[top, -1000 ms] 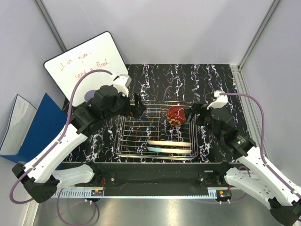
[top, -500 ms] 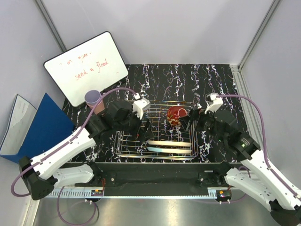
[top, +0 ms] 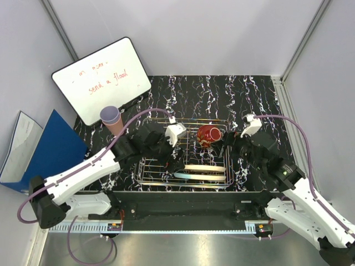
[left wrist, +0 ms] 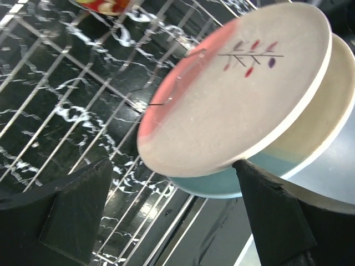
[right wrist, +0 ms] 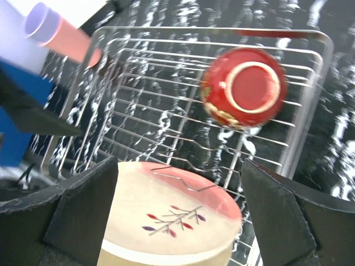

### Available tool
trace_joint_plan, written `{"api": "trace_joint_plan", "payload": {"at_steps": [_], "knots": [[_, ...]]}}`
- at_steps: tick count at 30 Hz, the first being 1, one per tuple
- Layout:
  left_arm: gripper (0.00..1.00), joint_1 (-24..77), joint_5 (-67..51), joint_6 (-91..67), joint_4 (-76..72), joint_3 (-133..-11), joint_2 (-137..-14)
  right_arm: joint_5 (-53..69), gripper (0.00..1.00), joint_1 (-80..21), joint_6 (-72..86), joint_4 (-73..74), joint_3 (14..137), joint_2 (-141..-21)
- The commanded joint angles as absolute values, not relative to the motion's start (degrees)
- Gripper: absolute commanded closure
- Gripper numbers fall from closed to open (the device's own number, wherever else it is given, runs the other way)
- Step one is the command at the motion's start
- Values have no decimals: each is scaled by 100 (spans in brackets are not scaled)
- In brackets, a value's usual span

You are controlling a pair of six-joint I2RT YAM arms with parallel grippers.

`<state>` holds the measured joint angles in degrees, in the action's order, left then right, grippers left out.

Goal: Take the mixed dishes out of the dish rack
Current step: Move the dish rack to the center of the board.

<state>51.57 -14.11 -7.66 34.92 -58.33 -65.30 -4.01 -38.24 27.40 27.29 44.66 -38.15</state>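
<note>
The left gripper (left wrist: 172, 166), spread wide and empty, frames the matte pink/cream plate (left wrist: 233, 105), which hides most of the light-blue/cream plate (left wrist: 313, 138) behind, both on edge low in the wire dish rack (top: 152, 172). The right gripper (right wrist: 178, 165), equally wide, faces the upturned glossy red bowl (right wrist: 244, 88) upper right in the rack; lavender cup (right wrist: 39, 22) and salmon-pink cup (right wrist: 72, 41) blur at upper left. On the whiteboard (top: 100, 83) red script reads "send a flood", the line above illegible.
</note>
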Motion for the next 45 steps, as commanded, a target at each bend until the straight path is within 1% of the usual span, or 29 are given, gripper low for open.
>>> {"api": "trace_joint_plan", "payload": {"at_steps": [1, 2, 3, 4, 5, 8, 13, 17, 21, 25, 30, 33, 36, 37, 39, 40, 43, 44, 45], "knots": [[1, 5142, 188, -1202, 2919, -5599, -5830, -1596, 0, -3832, 3365, 3258, 4412, -3586], [1, 5142, 454, -1300, 2779, -5538, -5671, -2148, 0, -3823, 3497, 3365, 4395, -3569], [1, 5142, 735, -1396, 2769, -5502, -5547, -2440, 0, -3823, 3785, 3514, 4403, -3577], [1, 5142, 1339, -1598, 2786, -5537, -5398, -2765, 0, -3823, 3979, 3907, 4429, -3629], [1, 5133, 1588, -1678, 2978, -5668, -5379, -3299, 0, -3832, 4225, 4059, 4447, -3760], [1, 5133, 2187, -1854, 3303, -5844, -5440, -3682, 0, -3832, 4464, 4289, 4421, -4050], [1, 4940, 2838, -2398, 3638, -5854, -5528, -3761, 0, -3823, 4886, 4254, 4351, -4455], [1, 4536, 2970, -2768, 3981, -5740, -5774, -3832, 0, -3823, 4966, 4078, 4307, -4990], [1, 4115, 2971, -2935, 3955, -5546, -5950, -3753, 1, -3823, 4957, 3833, 4237, -5431], [1, 3745, 2637, -2936, 3789, -5432, -6204, -3770, 2, -3815, 4957, 3473, 4113, -5843], [1, 3472, 2435, -3005, 3630, -5397, -6784, -3683, 10, -3692, 4939, 3165, 4061, -6327], [1, 3384, 2408, -3120, 3586, -5370, -7056, -3533, 19, -3630, 4913, 3006, 4043, -6591], [1, 3235, 2242, -3112, 3595, -5361, -7259, -3411, 35, -3577, 4931, 2822, 4025, -6776], [1, 3200, 2198, -3103, 3586, -5370, -7303, -3384, 46, -3560, 4931, 2786, 4008, -6811], [2, 3112, 2023, -3085, 3586, -5396, -7435, -3366, 59, -3533, 4974, 2725, 3982, -6890], [3, 3094, 1987, -3094, 3595, -5414, -7470, -3358, 73, -3507, 5009, 2707, 3981, -6917], [8, 3041, 1837, -3111, 3568, -5432, -7620, -3305, 90, -3472, 5027, 2681, 4008, -7057], [9, 3032, 1802, -3085, 3568, -5440, -7707, -3305, 100, -3454, 5027, 2681, 4043, -7092], [14, 3015, 1689, -3068, 3568, -5458, -7760, -3296, 100, -3437, 5027, 2681, 4069, -7136]]}}
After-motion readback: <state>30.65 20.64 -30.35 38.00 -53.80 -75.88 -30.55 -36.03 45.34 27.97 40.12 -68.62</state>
